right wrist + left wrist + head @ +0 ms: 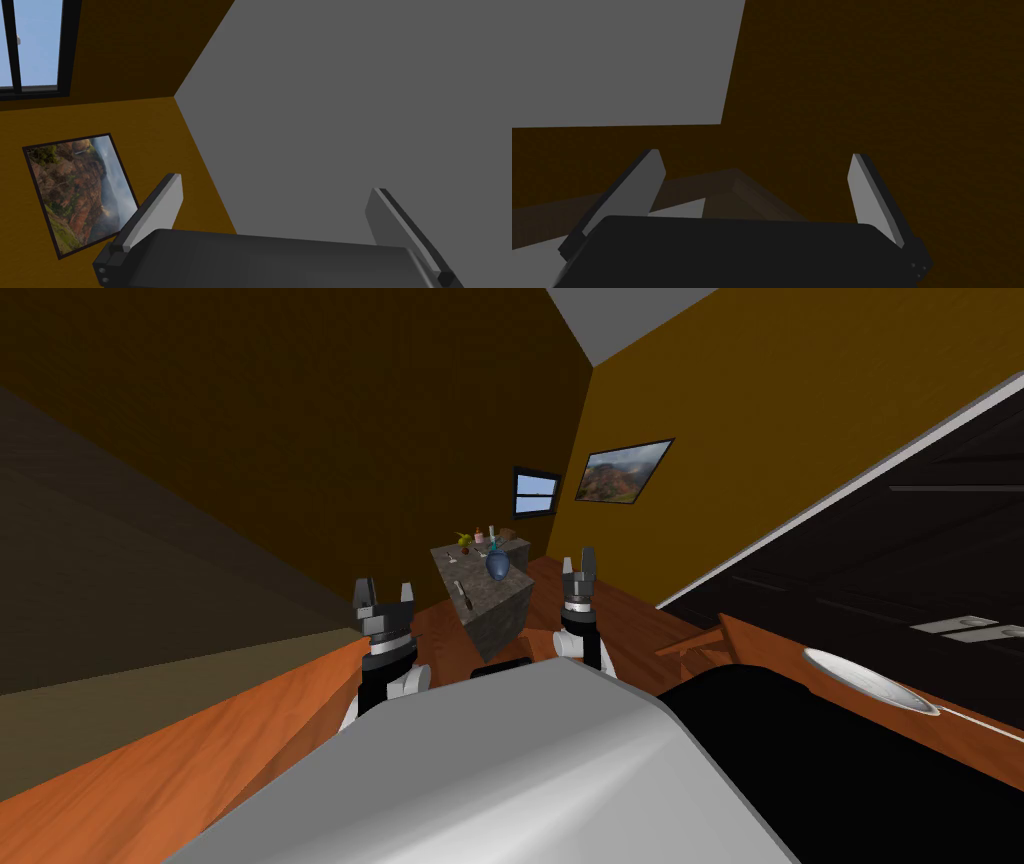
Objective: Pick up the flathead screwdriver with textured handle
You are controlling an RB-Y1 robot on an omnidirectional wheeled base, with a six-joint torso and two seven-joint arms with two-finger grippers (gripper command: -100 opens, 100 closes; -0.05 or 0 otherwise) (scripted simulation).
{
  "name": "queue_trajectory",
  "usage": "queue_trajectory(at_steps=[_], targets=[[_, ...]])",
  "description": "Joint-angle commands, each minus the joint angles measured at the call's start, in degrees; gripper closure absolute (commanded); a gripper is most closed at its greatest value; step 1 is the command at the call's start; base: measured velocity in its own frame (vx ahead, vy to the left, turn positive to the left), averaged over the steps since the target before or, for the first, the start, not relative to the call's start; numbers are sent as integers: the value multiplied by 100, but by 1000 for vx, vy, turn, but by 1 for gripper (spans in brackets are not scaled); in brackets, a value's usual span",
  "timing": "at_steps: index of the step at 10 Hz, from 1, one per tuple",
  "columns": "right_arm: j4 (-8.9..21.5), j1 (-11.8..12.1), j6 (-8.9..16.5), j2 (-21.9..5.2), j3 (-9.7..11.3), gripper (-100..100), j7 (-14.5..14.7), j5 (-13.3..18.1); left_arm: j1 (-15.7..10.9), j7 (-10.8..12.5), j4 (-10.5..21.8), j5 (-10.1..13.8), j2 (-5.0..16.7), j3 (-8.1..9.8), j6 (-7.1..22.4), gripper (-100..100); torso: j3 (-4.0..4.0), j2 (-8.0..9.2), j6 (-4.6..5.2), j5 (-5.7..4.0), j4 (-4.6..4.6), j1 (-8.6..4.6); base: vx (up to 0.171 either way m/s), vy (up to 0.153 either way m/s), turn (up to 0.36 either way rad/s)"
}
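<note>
Slim screwdriver [462,595] on speckled grey block [500,623]

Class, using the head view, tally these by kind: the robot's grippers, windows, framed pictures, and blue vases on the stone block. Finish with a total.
Grippers: 2, left gripper and right gripper
Window: 1
Framed picture: 1
Blue vase: 1
Total: 5

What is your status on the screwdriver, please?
Open and empty: left gripper, right gripper. Target screwdriver lies on grey block ahead, beyond both grippers, untouched. Nearby: blue vase, close beside it.
</note>
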Motion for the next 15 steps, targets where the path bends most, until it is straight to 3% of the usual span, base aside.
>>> queue_trajectory(at_steps=[1, 4, 7, 15], targets=[[0, 0, 0, 0, 0, 0, 0, 0, -19, -25, 65, -78, 178, 22, -7, -100, 0, 0, 0, 0, 0, 0, -8, -16, 10], [0, 0, 0, 1, 1, 0, 0, 0, -93, -122, 315, -371, 520, 109, -33, -100, 5, 9, 0, -4, 2, -20, -21, -61, 20], [0, 0, 0, 1, 1, 0, 0, 0, -209, -273, 701, -810, 763, 241, -70, -100, 9, 15, 0, -9, 3, -40, -38, -106, 38], [0, -1, 0, 1, 1, 0, 0, 0, -583, -776, 1940, -2125, 1089, 665, -153, -100, 10, 17, 0, -12, 4, -51, -43, -134, 45]])
